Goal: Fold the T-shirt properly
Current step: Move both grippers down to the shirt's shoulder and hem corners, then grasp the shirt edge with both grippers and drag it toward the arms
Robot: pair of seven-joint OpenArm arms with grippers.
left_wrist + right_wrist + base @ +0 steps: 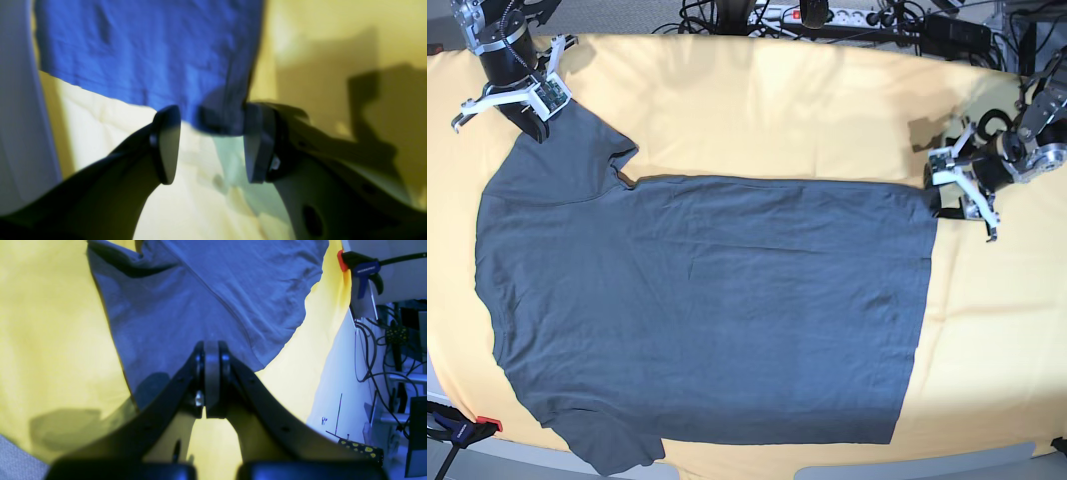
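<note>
The dark slate-grey T-shirt point(707, 300) lies spread flat on the yellow-orange cloth point(777, 110), sleeves to the left and hem to the right. My right gripper point(532, 128) is at the far sleeve's upper edge. In the right wrist view it point(211, 345) is shut, with its tips well above the sleeve fabric point(200, 290). My left gripper point(947, 200) is at the hem's far corner. In the left wrist view it point(211, 143) is open, and the shirt's corner point(217, 123) sits between the two fingers, close to the right one.
A blue-black clamp with a red tip point(362, 270) holds the cloth at the table edge, and another clamp point(457, 428) sits at the front right corner. Cables and a power strip point(827, 15) lie behind the table. More cables point(393, 340) hang beside it.
</note>
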